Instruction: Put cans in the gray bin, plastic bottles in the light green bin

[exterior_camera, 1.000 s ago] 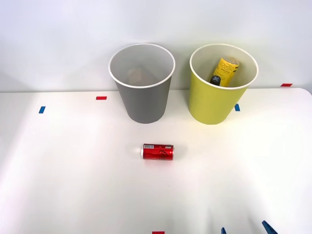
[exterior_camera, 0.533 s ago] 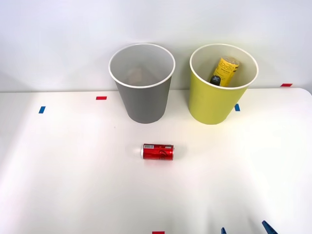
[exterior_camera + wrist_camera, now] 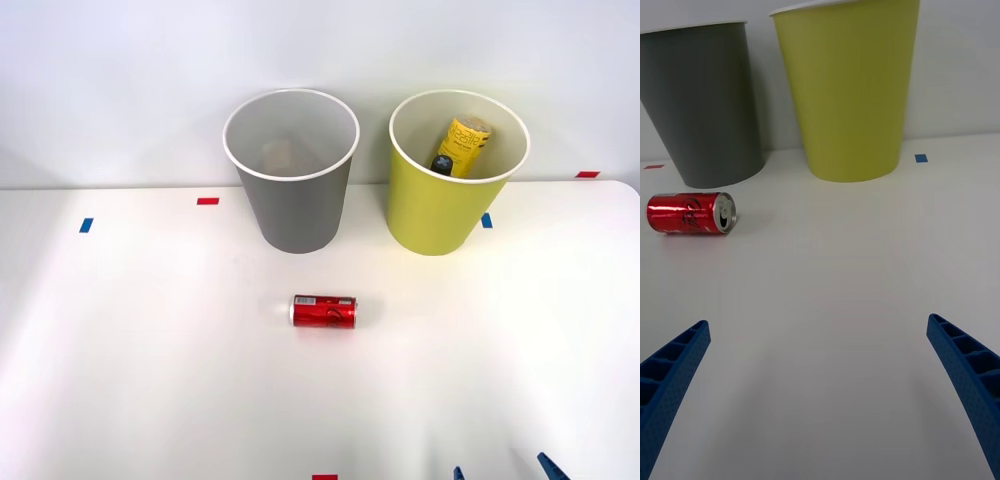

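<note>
The red can (image 3: 323, 311) lies on its side on the white table (image 3: 150, 380), in front of the gray bin (image 3: 291, 175) and apart from it. To that bin's right stands the light green bin (image 3: 455, 180), a yellow-labelled bottle (image 3: 461, 145) inside. Blue and red tape marks (image 3: 208, 201) dot the tabletop; a plain pale wall (image 3: 120, 80) rises behind. My right gripper (image 3: 820, 375) hangs low near the table's front edge, fingers (image 3: 674, 367) spread wide, holding nothing.

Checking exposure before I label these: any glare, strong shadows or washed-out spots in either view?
Front view: the white table is bright and even, with only a faint shadow beside the red can; the inside of the gray bin is shaded. Right wrist view: a shiny highlight runs along the can, soft shadows sit under both bins, and the right gripper fingers look evenly lit.
</note>
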Motion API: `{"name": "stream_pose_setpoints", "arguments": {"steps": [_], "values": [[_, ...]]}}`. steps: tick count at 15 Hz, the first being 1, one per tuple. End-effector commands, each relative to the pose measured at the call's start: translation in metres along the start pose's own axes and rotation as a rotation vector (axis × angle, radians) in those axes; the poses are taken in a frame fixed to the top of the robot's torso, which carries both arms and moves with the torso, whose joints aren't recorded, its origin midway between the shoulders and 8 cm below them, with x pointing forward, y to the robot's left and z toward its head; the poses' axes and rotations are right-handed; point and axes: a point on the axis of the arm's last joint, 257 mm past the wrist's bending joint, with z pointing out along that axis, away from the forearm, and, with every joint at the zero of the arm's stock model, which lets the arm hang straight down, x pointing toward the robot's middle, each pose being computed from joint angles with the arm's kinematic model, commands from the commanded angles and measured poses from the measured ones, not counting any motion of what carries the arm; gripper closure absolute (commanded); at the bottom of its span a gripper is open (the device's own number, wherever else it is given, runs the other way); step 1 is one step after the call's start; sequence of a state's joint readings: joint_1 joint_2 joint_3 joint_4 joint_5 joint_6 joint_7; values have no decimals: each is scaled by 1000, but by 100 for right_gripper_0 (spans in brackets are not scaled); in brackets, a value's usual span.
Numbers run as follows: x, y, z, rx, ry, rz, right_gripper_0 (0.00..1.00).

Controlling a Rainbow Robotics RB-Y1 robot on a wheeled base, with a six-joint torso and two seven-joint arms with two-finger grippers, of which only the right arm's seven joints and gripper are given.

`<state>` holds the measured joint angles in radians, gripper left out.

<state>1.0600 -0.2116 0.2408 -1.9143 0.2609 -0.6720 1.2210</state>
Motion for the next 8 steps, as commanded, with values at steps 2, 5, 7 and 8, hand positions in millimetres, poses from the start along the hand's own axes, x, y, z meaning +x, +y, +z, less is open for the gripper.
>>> {"name": "stream_pose_setpoints", "arguments": {"steps": [2, 5, 7, 8], "values": [[0, 0, 0, 0, 0, 0, 0], [0, 0, 0, 0, 0, 0, 0], [0, 0, 0, 0, 0, 0, 0], [0, 0, 0, 0, 0, 0, 0]]}}
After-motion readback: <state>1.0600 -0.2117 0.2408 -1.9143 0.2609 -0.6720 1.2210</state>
